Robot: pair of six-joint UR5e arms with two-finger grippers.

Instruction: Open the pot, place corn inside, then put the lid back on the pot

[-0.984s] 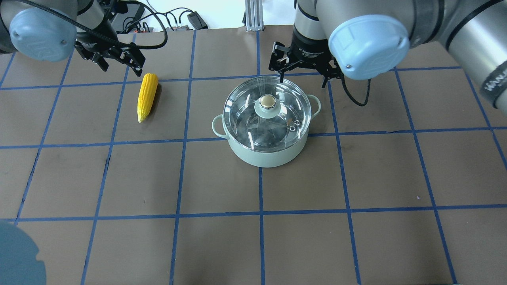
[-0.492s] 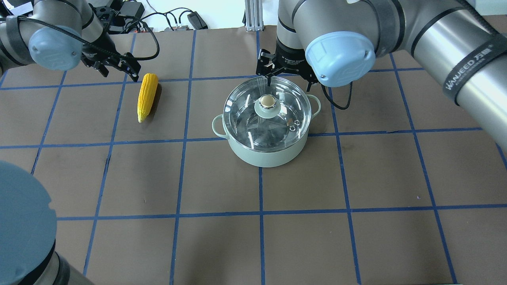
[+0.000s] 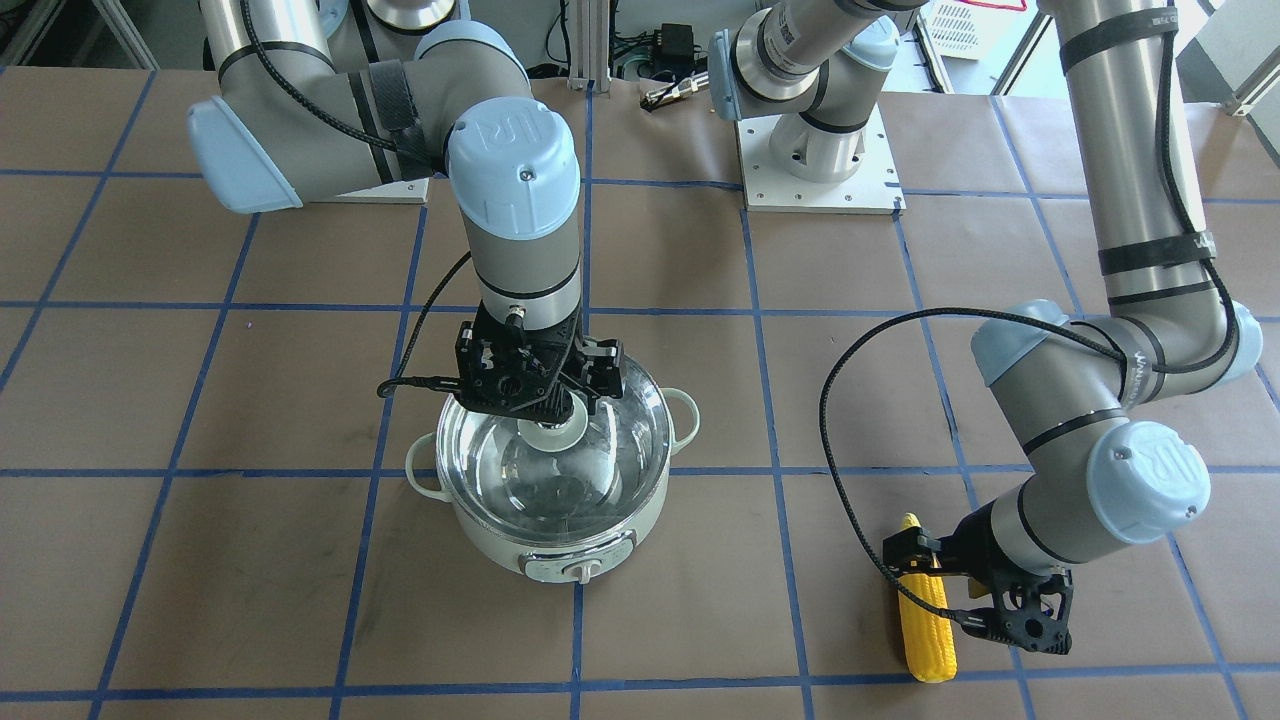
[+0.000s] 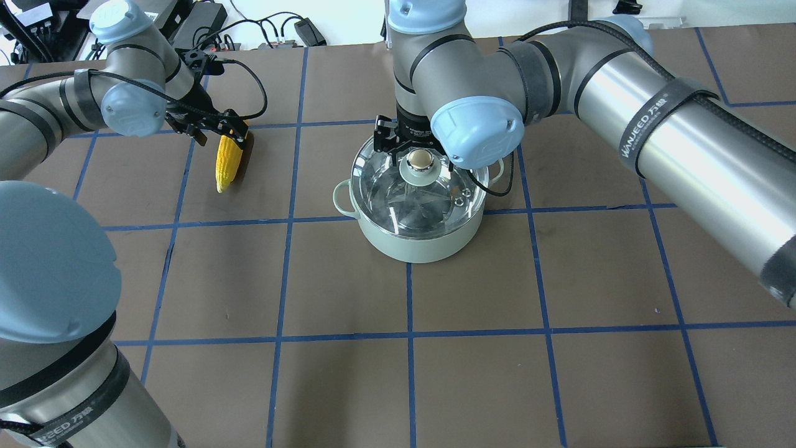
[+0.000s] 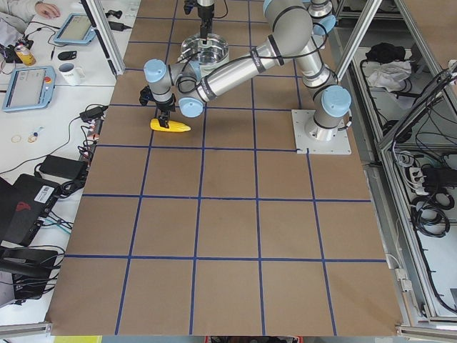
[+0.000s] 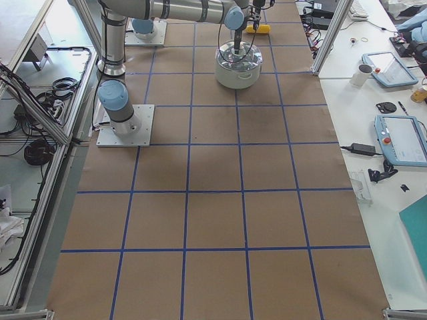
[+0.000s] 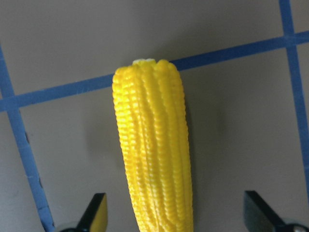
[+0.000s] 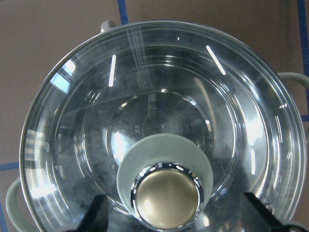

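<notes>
- Yellow corn (image 4: 227, 163) has not moved. It lies flat on the desk (image 4: 559, 280) toward the far edge, on the robot's left.
- Left pincer (image 7: 174, 217) has swung from beside the corn's thick end to over it, fingers spread on either side, not touching.
- Right pincer (image 8: 176, 215) has come from behind the pot (image 4: 416, 242) to above the lid (image 4: 385, 186), spread, with the knob (image 4: 421, 160) between its fingers and no pinch yet.
- Lid still sits on the pot, mid-desk toward the far edge.
- Both arms look staged. The likely next step is to drop, pinch the knob and lift.
</notes>
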